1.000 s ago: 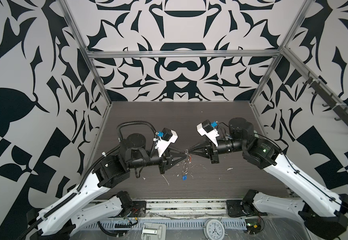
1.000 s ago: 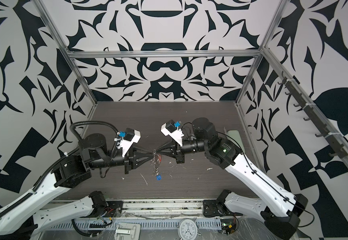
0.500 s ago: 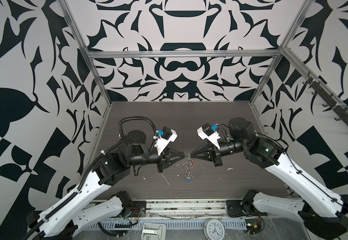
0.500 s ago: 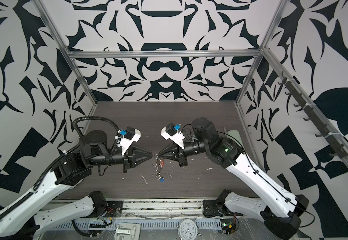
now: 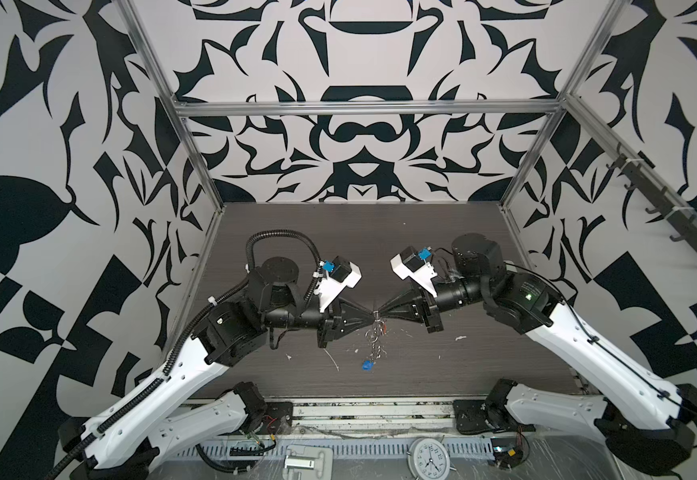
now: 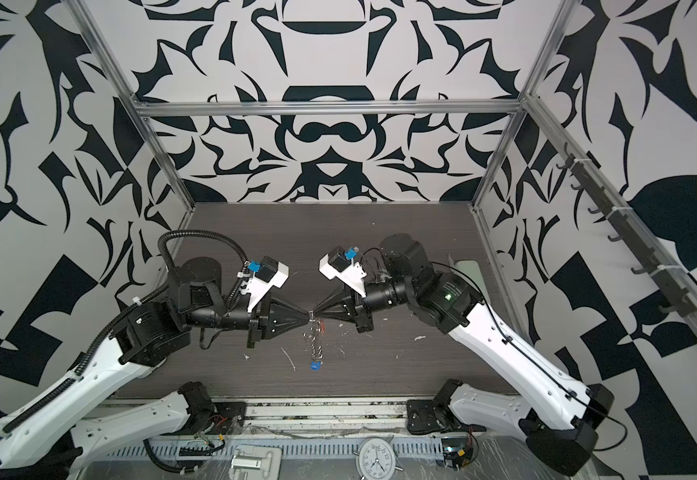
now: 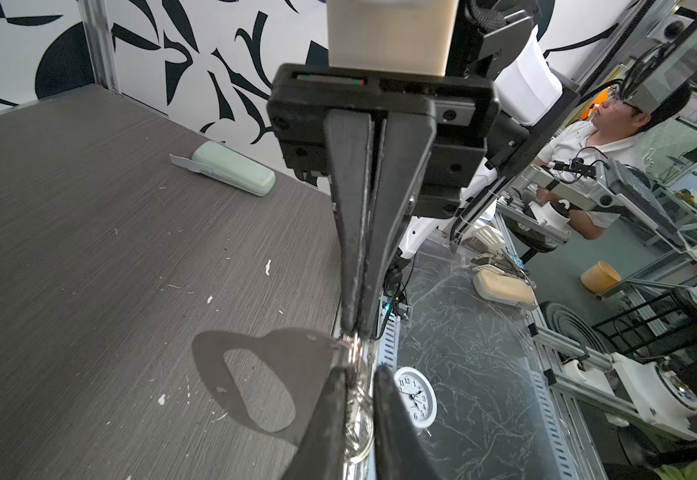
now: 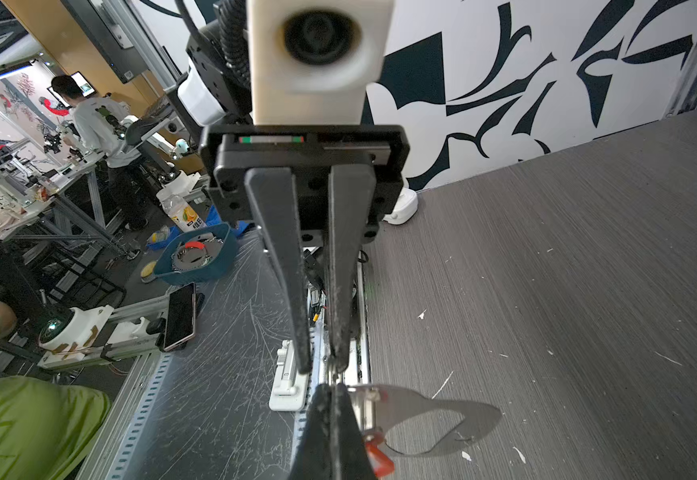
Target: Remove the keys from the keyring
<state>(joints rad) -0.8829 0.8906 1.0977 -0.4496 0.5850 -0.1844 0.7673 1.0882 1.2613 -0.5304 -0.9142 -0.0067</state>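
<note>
Only legible writing: hour numerals on white clock. Dark woodgrain worktop, white flecks; black-and-white patterned walls. Right gripper clamped on keyring, held in air mid-worktop. Left gripper narrowed around its rings, grip unclear. Keys dangle below.

Patterned black-and-white walls on the left, right and far sides enclose a dark wood-grain tabletop; aluminium struts run along the far corners.
</note>
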